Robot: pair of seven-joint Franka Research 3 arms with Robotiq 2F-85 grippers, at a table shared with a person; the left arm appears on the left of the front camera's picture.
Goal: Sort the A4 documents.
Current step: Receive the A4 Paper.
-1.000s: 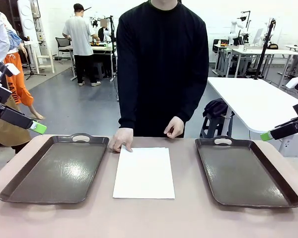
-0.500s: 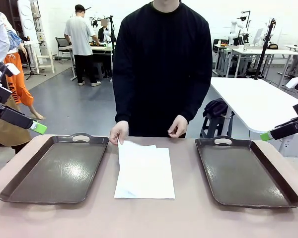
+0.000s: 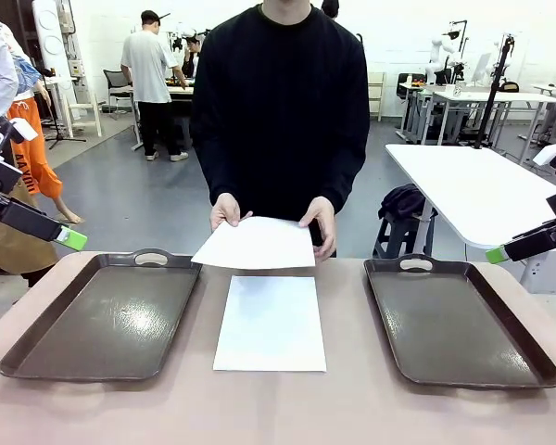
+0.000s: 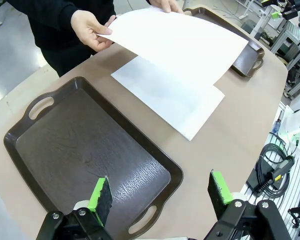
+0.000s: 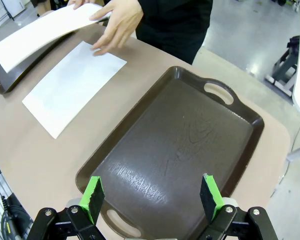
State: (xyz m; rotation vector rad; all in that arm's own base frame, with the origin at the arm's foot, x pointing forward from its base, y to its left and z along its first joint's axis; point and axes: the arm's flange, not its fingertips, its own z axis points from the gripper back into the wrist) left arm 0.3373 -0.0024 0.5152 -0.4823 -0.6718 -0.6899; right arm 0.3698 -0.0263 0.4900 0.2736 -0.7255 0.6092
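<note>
- Beige table [image 3: 352,408] bears left tray [image 3: 102,320] and right tray [image 3: 459,324], flanking the flat A4 documents [image 3: 270,323].
- Above that stack, a person's hands [image 3: 225,211] hold one sheet [image 3: 255,243].
- Our left gripper [image 4: 160,189] and right gripper [image 5: 152,194] gape empty; we judge taking that sheet comes next.

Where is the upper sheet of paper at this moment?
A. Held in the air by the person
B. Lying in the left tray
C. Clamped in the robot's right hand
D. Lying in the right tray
A: the person holds the upper sheet off the table, one hand at one far corner and the other hand at the other, above the lower sheet lying flat between the left tray and the right tray.
</note>
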